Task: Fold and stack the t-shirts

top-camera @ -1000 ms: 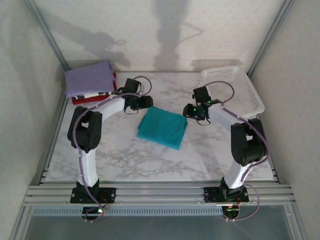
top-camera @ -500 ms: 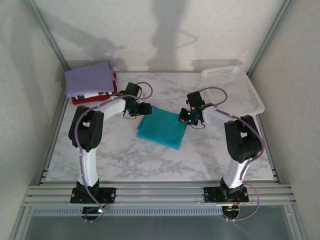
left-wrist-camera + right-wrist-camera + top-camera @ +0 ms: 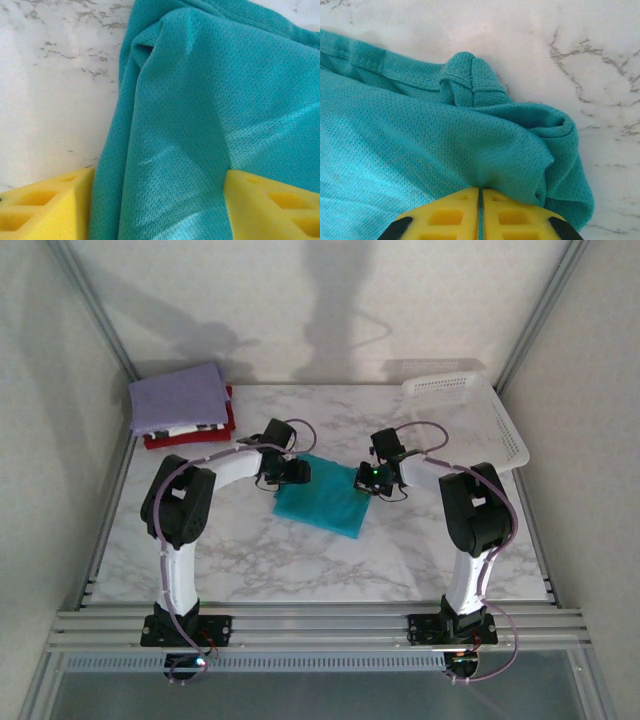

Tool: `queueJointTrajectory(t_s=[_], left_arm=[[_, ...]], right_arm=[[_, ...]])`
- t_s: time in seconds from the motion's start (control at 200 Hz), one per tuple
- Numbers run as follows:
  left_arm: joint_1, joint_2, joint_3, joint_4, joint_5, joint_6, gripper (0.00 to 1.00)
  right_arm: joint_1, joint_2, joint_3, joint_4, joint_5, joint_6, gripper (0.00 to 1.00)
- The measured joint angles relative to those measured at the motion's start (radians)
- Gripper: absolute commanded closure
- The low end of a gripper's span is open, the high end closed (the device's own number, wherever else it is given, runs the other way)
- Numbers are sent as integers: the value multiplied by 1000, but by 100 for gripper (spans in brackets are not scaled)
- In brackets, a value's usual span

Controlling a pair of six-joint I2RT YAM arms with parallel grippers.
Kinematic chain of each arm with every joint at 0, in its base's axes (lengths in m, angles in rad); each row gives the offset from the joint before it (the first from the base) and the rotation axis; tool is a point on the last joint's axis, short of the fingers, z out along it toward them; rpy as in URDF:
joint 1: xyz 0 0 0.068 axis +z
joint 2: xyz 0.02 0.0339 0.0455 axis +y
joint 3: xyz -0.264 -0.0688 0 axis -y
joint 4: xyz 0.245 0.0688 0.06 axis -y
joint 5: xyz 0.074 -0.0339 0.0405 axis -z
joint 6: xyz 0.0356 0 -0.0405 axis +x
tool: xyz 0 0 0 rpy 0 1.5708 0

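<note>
– Left fingers and right fingers sit at the far corners of the teal t-shirt, mid-way across the bench, seen from above; the folded stack waits far left.
– Left wrist now: fingers spread wide, straddling the cloth's edge, lining up a pinch, I'd say.
– Right wrist: fingers clamped tight on a bunched corner, presumably to lift it for folding.

Landmark: teal shirt, mid-table. Left gripper sits at its far-left corner, right gripper at its far-right corner, with a short gap between them along the far edge. Near side of the shirt: bare marble table, wide open. Well off its far-left: folded stack blocks. Off its far-right: white basket.
</note>
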Motion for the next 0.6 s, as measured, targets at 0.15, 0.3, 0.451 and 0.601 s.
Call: queueJointTrajectory(t_s=[0.15,0.3,0.451,0.601], left_arm=[[-12,-13,-29,26,-5,-37,55],[-60,-24,-47,34,-52,-61,56],[-117,-25,-52,27,-111,-88,71],[-128,-31,-69,44,-123,-107,88]], right_arm=[[0,2,0,8,0,0,90],[0,5,0,15,0,0,90],[0,6,0,19,0,0,89],[0,5,0,26,-10,-9,66]])
